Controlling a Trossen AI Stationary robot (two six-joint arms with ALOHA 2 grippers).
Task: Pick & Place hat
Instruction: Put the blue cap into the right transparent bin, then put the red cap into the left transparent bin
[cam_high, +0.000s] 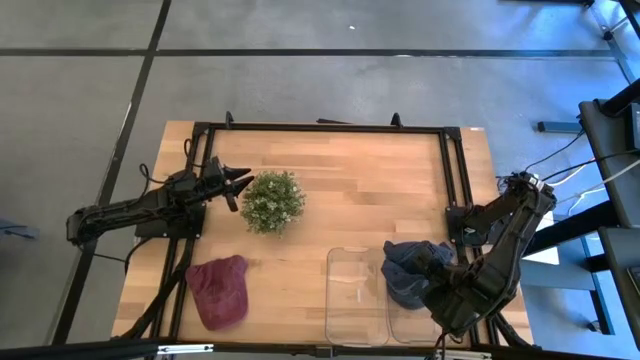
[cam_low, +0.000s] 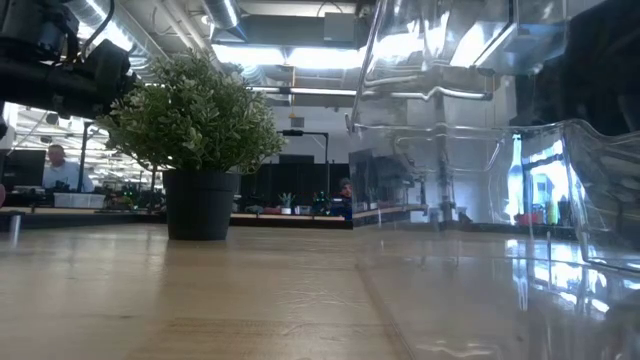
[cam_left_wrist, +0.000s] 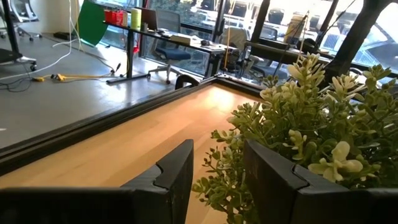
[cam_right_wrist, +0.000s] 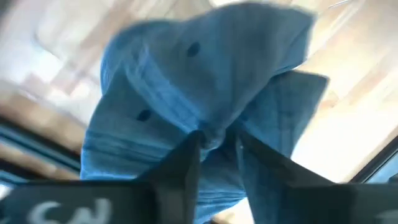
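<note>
A blue cloth hat (cam_high: 408, 272) is below my right gripper (cam_high: 432, 283) over the clear plastic bin (cam_high: 352, 297) near the table's near right edge; it fills the right wrist view (cam_right_wrist: 186, 87), and the gripper is opening above it. A dark red hat (cam_high: 219, 288) lies flat on the wood near the near left edge. My left gripper (cam_high: 238, 184) waits open beside the potted plant (cam_high: 272, 201), whose leaves (cam_left_wrist: 298, 130) crowd the left wrist view. My right gripper parts its two fingers above a bunched fold of the blue hat's cloth (cam_right_wrist: 211, 138). The hat is crumpled below the fingers over the bin; whether its lower part touches the bin, I cannot tell.
The potted plant stands in a dark pot (cam_low: 200, 203) on the table's left half. The clear bin's walls (cam_low: 470, 130) loom large in the low view. A black frame (cam_high: 320, 128) runs around the table's far and side edges. Bare wood lies in the middle.
</note>
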